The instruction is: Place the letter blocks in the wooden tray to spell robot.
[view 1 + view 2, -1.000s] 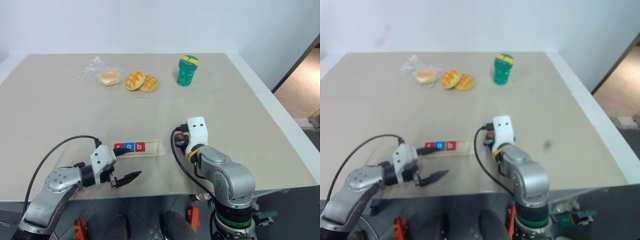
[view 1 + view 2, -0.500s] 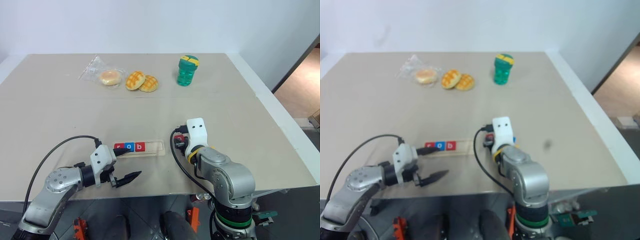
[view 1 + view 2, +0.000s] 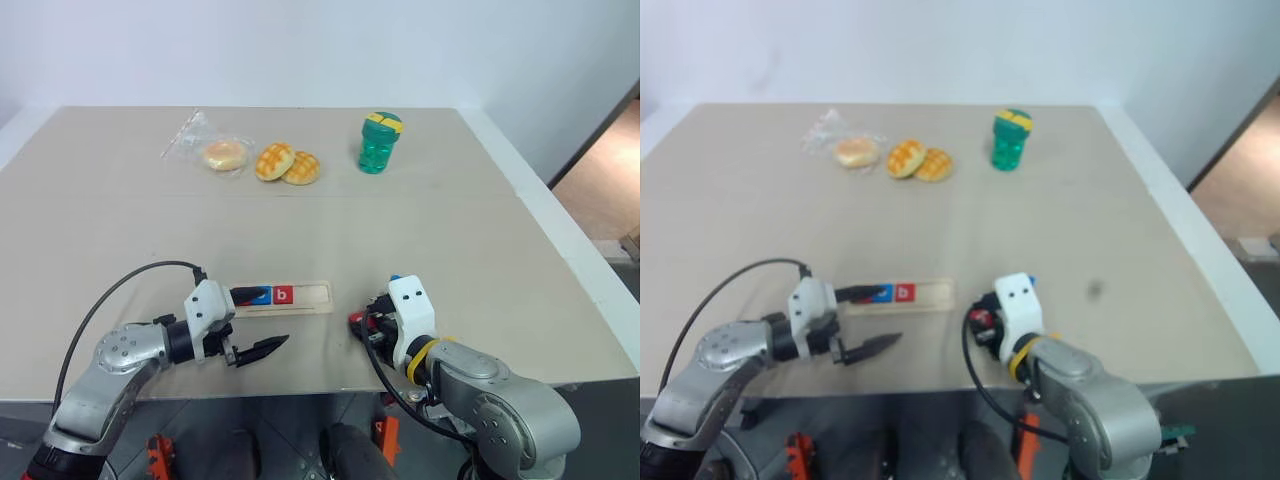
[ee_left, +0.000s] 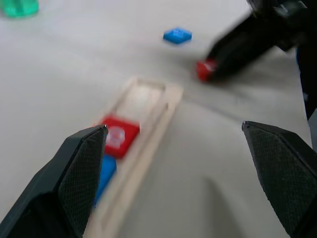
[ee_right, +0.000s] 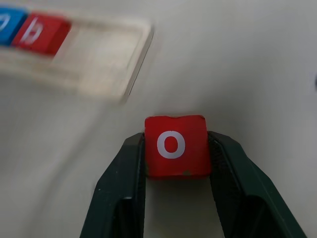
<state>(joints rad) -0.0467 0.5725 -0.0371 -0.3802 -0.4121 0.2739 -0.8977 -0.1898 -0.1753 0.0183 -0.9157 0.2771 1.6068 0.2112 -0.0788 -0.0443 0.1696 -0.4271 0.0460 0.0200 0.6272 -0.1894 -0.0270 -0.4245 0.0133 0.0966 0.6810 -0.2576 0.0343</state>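
Note:
The wooden tray (image 3: 308, 297) lies near the table's front edge. In it sit a blue letter block (image 3: 263, 296) and a red "b" block (image 3: 283, 295); its right part is bare. My left gripper (image 3: 268, 318) is open at the tray's left end, and its upper finger covers that end of the groove. My right gripper (image 5: 175, 148) is shut on a red "o" block (image 5: 175, 146), right of the tray and apart from it. A loose blue block (image 4: 177, 35) lies on the table behind my right wrist.
At the back of the table stand a green bottle (image 3: 377, 142), two yellow buns (image 3: 287, 164) and a bagged bun (image 3: 222, 153). The table's front edge runs just below both grippers, and its right edge lies beyond the right arm.
My right gripper has pulled back toward the front edge with the red "o" block in it, tilting further down. The left gripper has stayed by the tray.

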